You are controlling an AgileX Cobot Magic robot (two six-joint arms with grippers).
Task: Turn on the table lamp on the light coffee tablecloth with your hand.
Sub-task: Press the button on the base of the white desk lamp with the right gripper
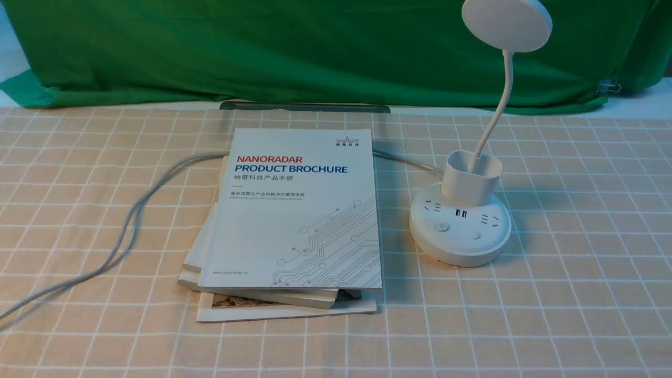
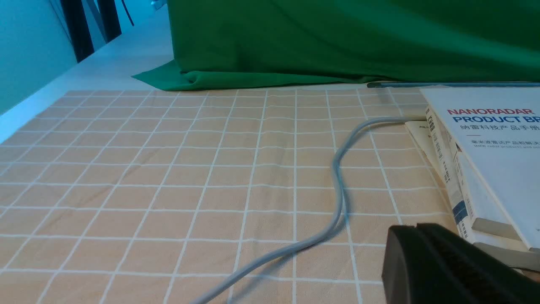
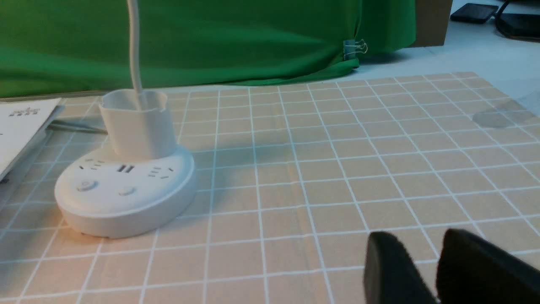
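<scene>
I observe one table lamp (image 1: 460,226), white, standing upright on the tablecloth (image 1: 451,325). Its round flat head is tilted, partly cut off by the front view's upper edge; I see no glow from it. A thin neck, bent in a slight curve, rises from a cup-shaped holder at the rear of the base. The base is round and flat on the cloth, its top bearing sockets, two dark ports and two round buttons, the left one carrying a power mark. The tablecloth is light tan with a grid of thin white lines; I find it spread out, with faint creases, reaching beneath the lamp.
</scene>
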